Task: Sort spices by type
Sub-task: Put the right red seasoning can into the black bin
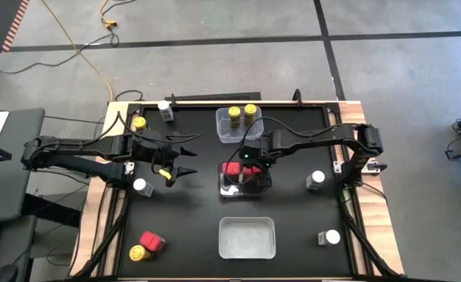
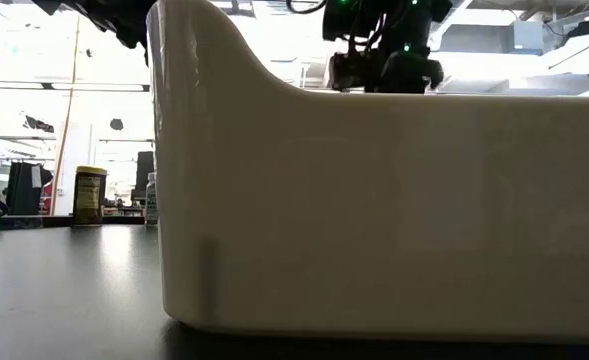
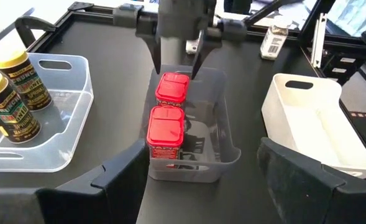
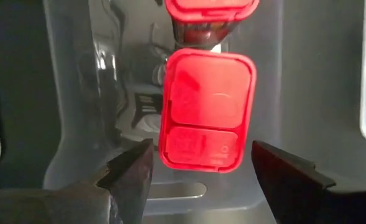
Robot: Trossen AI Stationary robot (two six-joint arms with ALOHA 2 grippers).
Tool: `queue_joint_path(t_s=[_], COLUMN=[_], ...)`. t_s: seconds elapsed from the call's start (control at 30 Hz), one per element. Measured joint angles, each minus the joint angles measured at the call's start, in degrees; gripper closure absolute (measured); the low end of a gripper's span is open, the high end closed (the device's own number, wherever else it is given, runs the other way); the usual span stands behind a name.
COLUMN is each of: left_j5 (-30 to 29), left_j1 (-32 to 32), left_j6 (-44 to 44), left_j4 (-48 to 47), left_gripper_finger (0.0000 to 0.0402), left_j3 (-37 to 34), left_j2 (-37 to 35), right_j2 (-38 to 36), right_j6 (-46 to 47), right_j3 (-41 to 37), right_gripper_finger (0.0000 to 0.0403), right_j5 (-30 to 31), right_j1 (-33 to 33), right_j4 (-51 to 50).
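Black surface (image 1: 293,227) carries two clear tubs and a white one in a row; the middle tub (image 1: 244,182) holds two red tins (image 3: 166,127); the right pincer (image 4: 198,168) hangs over it, spread, fingers either side of a tin, pinching nothing; the left pincer (image 1: 189,161) waits beside that tub, spread and empty; yellow-capped jars (image 1: 242,115) stand in the far tub (image 1: 224,130); white-capped jars (image 1: 316,178) stand loose beyond the middle tub.

Robotics lab: taped concrete floor (image 1: 214,55), trailing cables (image 1: 81,59).
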Motion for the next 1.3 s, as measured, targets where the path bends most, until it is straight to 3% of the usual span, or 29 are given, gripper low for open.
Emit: queue_joint_path(t_s=[0.37,0.73,1.3], left_j5=[0.0,0.0,0.0], left_j1=[-0.02,0.0,0.0], left_j6=[0.0,0.02,0.02], left_j4=[-0.28,-0.39,-0.39], left_gripper_finger=[0.0116,0.0116,0.0116], left_j3=[0.0,0.0,0.0], left_j2=[0.0,0.0,0.0], right_j2=[-4.73,-1.43,0.8], right_j6=[7.45,5.75,8.98], right_j3=[0.0,-1.03,-1.07], right_gripper_finger=[0.0104,0.0104,0.0104], right_j5=[-0.02,-0.11,-1.97], right_j1=[2.35,8.01,8.12], right_j4=[0.32,5.05,4.28])
